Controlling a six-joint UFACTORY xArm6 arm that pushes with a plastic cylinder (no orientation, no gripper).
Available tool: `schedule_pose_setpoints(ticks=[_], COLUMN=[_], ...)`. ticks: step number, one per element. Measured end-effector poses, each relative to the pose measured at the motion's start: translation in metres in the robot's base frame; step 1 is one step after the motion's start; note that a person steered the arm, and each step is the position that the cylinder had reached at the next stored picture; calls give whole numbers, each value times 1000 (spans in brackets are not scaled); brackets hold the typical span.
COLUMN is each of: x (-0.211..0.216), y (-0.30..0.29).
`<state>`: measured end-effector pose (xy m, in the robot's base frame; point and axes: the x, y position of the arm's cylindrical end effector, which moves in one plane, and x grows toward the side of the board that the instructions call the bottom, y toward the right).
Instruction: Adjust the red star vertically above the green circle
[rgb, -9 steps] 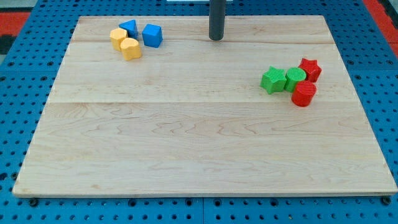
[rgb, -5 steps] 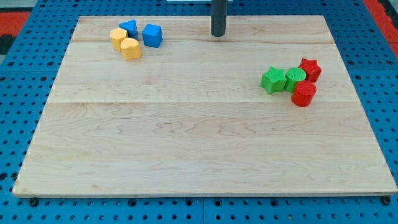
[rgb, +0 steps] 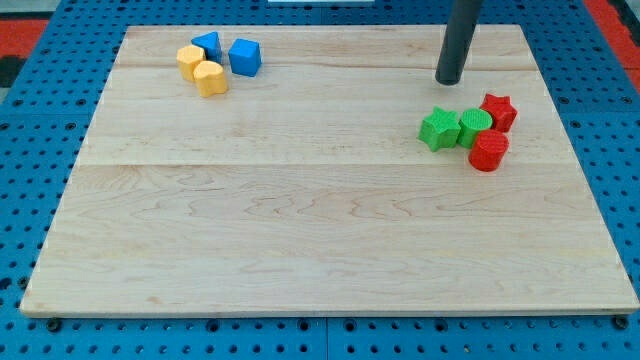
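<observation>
The red star (rgb: 499, 110) sits at the view's right, touching the upper right side of the green circle (rgb: 475, 126). A red round block (rgb: 489, 151) touches the green circle from below right. A green star (rgb: 439, 129) touches the circle's left side. My tip (rgb: 450, 80) is above and left of this cluster, a short gap above the green star and left of the red star, touching no block.
At the view's top left sit two blue blocks (rgb: 206, 45) (rgb: 245, 56) and two yellow blocks (rgb: 190, 61) (rgb: 210, 78). The wooden board (rgb: 320, 230) lies on a blue pegboard.
My tip has moved to the right and slightly down, from the top middle of the board towards the red and green cluster. No block has moved.
</observation>
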<state>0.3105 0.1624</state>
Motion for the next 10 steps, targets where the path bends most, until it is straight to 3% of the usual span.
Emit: schedule_pose_setpoints(ticks=[2,4,7,9,10], x=[-3,-3,1,40,46], y=[45,53,181,183,137])
